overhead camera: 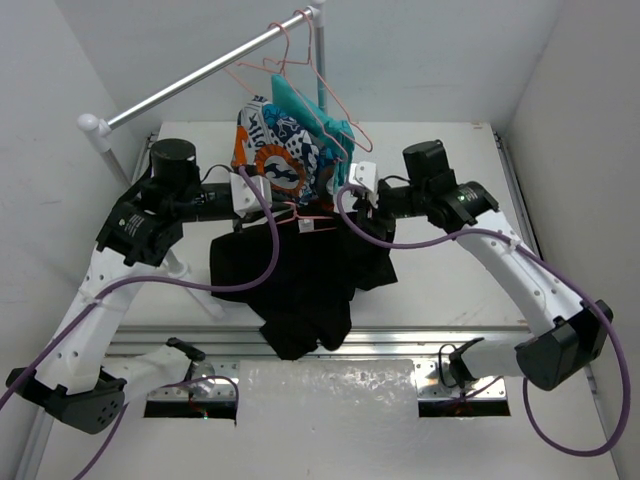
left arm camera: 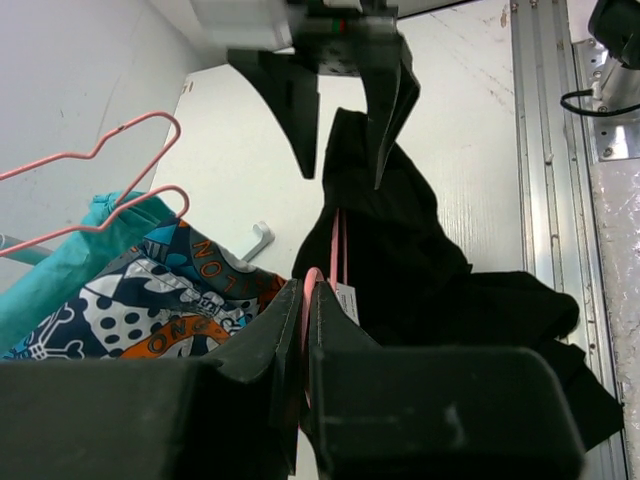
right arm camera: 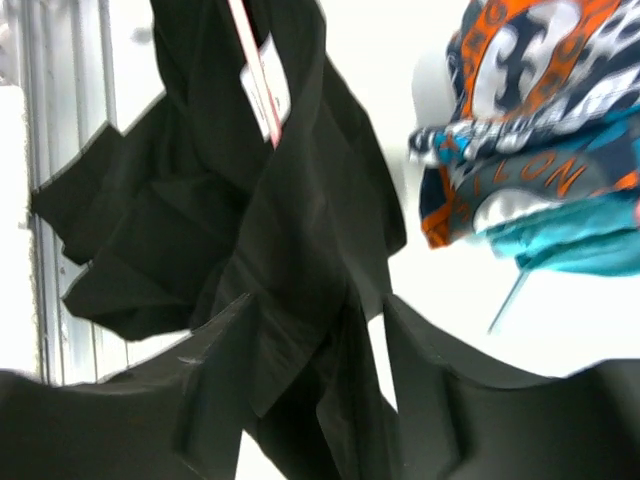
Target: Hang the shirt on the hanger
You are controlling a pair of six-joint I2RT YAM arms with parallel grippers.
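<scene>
The black shirt (overhead camera: 300,275) hangs in a bunch above the table from the pink hanger (overhead camera: 312,222), and its lower part trails toward the table's near edge. My left gripper (left arm camera: 305,300) is shut on the hanger (left arm camera: 337,245) wire, beside the white neck label (left arm camera: 348,297). In the top view the left gripper (overhead camera: 268,203) sits left of the shirt's collar and the right gripper (overhead camera: 343,198) sits right of it. My right gripper (right arm camera: 315,305) stands open, with a fold of the shirt (right arm camera: 270,230) hanging between its fingers. The hanger (right arm camera: 255,70) and label show higher up.
An orange-blue-white patterned garment (overhead camera: 278,150) and a teal garment (overhead camera: 312,112) hang behind on a metal rail (overhead camera: 200,72), from pink hangers (overhead camera: 310,65). A metal frame (overhead camera: 440,340) runs along the table's near edge. White walls close in on both sides.
</scene>
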